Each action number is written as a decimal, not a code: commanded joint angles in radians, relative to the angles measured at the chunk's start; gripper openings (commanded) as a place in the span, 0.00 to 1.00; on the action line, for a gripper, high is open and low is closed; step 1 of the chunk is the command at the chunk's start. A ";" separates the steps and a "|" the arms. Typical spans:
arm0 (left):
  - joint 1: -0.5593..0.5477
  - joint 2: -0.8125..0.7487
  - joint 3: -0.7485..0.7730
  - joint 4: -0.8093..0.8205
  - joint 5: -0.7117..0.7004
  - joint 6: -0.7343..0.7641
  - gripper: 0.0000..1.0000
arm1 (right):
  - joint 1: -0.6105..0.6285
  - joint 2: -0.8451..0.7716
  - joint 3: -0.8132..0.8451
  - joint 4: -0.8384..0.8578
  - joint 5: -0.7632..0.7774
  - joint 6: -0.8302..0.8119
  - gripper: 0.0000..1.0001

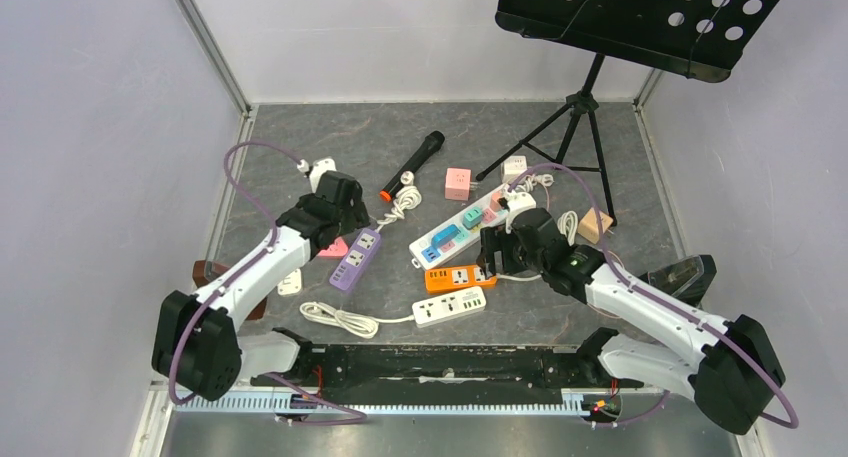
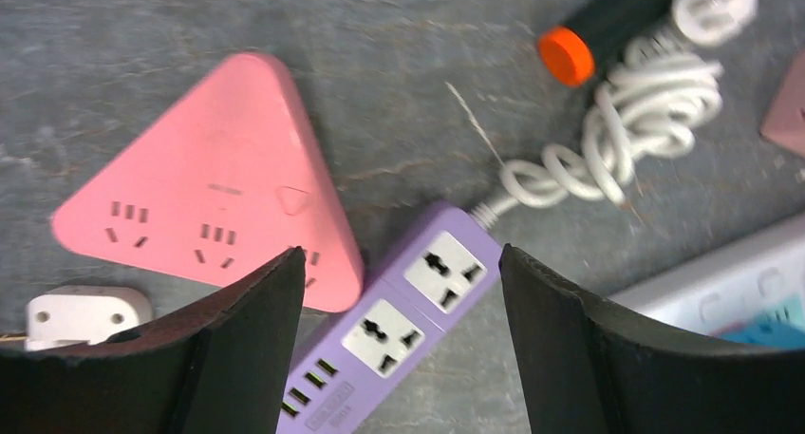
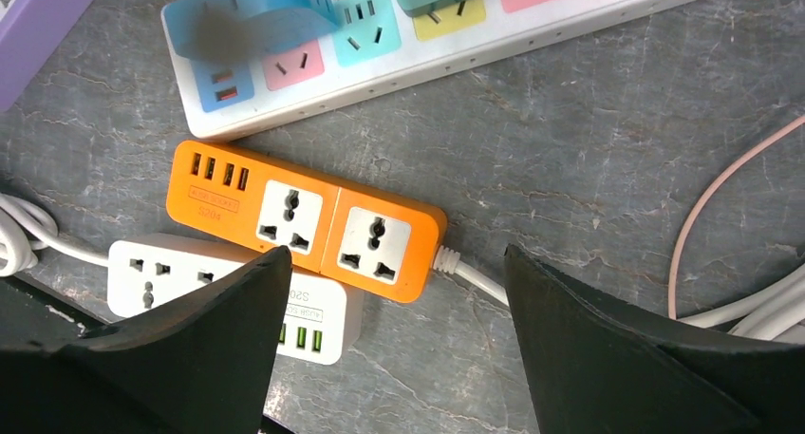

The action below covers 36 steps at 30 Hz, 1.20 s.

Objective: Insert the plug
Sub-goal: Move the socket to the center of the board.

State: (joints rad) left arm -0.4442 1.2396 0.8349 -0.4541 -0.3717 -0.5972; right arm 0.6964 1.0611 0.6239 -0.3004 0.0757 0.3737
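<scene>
A purple power strip point(image 1: 356, 258) lies left of centre, its white cord coiled behind it and ending in a white plug point(image 2: 712, 5). My left gripper point(image 1: 340, 209) is open and empty; in the left wrist view the gripper point(image 2: 399, 258) hovers over the strip's two sockets point(image 2: 408, 311). A pink triangular socket block point(image 2: 209, 192) touches the strip's left side. My right gripper point(image 1: 495, 249) is open and empty. In the right wrist view it point(image 3: 394, 254) hangs above the cord end of an orange power strip point(image 3: 304, 216).
A white USB strip point(image 3: 228, 292) lies beside the orange one. A long white strip with coloured sockets point(image 1: 465, 227) holds several plugs. A black microphone with an orange end point(image 1: 412, 164), a pink cube point(image 1: 458, 183) and a music stand point(image 1: 580, 107) stand behind.
</scene>
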 commanded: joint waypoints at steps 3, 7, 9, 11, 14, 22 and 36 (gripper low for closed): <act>0.137 -0.038 0.006 0.018 -0.082 -0.122 0.82 | 0.000 -0.043 0.009 0.067 -0.030 -0.057 0.86; 0.224 -0.006 0.044 0.149 0.011 0.030 0.85 | -0.001 -0.037 -0.003 0.156 -0.149 -0.082 0.87; 0.273 0.064 0.141 0.118 0.093 0.117 0.86 | 0.003 -0.020 -0.002 0.207 -0.205 -0.070 0.87; 0.295 0.132 0.233 0.045 0.105 0.204 0.87 | 0.016 0.001 0.010 0.239 -0.229 -0.057 0.86; 0.324 0.200 0.291 -0.009 0.120 0.243 0.87 | 0.031 0.031 0.031 0.250 -0.217 -0.044 0.86; 0.351 0.214 0.283 -0.054 0.138 0.187 0.86 | 0.031 0.022 -0.011 0.110 -0.040 0.048 0.78; 0.268 -0.003 0.073 0.046 0.422 0.066 0.79 | -0.031 0.148 -0.007 0.091 0.192 0.086 0.69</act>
State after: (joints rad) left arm -0.1703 1.3014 0.9165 -0.4618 -0.0093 -0.4854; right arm 0.6941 1.1126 0.5224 -0.2405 0.1959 0.5133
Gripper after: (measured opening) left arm 0.796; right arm 0.705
